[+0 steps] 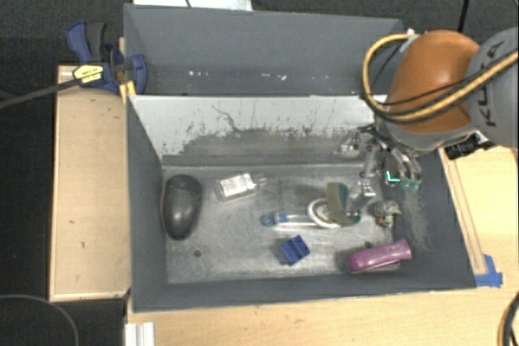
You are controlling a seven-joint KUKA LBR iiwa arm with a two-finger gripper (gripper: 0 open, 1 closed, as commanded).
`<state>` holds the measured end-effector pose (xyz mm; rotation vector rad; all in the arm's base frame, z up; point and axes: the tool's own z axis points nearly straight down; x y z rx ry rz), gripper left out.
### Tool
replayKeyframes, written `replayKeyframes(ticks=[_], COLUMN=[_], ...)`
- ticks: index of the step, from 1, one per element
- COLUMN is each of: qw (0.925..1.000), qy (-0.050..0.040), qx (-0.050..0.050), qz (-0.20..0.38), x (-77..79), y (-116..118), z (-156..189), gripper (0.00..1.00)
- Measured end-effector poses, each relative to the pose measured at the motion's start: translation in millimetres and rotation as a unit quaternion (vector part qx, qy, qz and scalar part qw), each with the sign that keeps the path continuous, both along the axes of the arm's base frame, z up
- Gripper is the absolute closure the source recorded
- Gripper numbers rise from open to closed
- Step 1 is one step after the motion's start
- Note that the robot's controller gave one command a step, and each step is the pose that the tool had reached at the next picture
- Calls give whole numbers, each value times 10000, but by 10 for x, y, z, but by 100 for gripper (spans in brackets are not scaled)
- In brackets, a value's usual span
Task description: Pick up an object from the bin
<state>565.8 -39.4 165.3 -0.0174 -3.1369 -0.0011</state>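
Jaws low, just beside olive-green piece (pixel 336 202); open or closed: cannot tell.

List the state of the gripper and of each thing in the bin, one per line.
gripper: low at the right of the bin, beside the green piece.
dark grey mouse: flat at the left, alone.
white packet: flat, near the back.
blue-capped tube: on its side, mid-floor.
blue block: loose, near the front.
purple cylinder: on its side, front right.
white ring: flat, partly under the green piece.
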Motion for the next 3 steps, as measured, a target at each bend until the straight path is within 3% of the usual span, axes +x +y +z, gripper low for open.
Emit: replayKeyframes(ticks=[1,2,3], qw=[9942,9941,9868], qy=[-62,-91,-80], qx=[0,-7,-11], qz=[1076,1085,1617], x=[-271,-251,-272], y=[-55,-54,63], z=[-931,-906,794], gripper=[0,100,100])
